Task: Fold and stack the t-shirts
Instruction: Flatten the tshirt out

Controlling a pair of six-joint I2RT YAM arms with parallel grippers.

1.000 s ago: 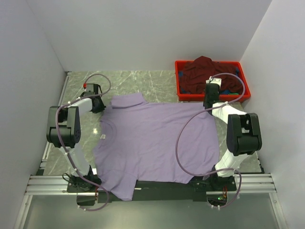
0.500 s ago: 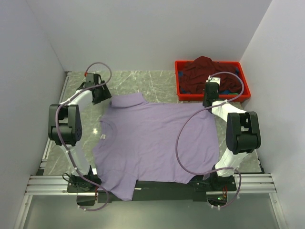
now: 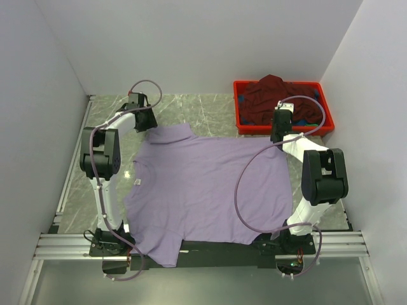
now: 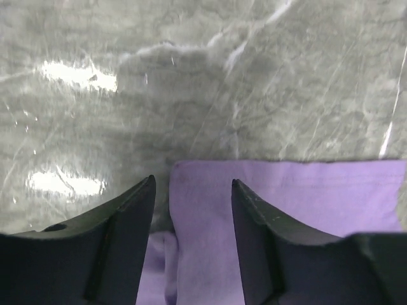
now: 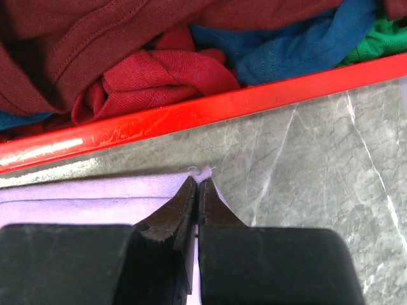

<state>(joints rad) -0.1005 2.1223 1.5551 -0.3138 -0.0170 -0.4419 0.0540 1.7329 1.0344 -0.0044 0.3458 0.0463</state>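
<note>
**A:** Where is the purple shirt (image 3: 210,184)?

**B:** It lies spread flat across the middle of the marble surface (image 3: 191,105), between the two arms. Its collar points toward the left arm. One sleeve reaches toward the far side, and the other lies at the near edge by the left arm's base.

**A:** And the left tool (image 4: 191,187)?

**B:** It is over the far sleeve, at the end of the cloth. Its fingers (image 4: 130,216) stand apart, and the wrist view shows the sleeve's edge in the gap between them. The cloth lies loose on the marble and nothing is pinched.

**A:** What about the right tool (image 5: 197,184)?

**B:** Its jaws are pressed together on the far right corner of the purple shirt. A small tip of lavender cloth pokes out just past the fingertips. The corner is held right beside the crate (image 5: 191,114), near its red rim.

**A:** What is in the crate?

**B:** The maroon shirt (image 3: 273,92) is heaped in it, rising above the rim. The right wrist view also shows a blue cloth (image 5: 305,44) and a green cloth (image 5: 375,28) bunched under it against the near wall. The crate sits in the far right corner of the surface, apart from the purple shirt's body.
</note>
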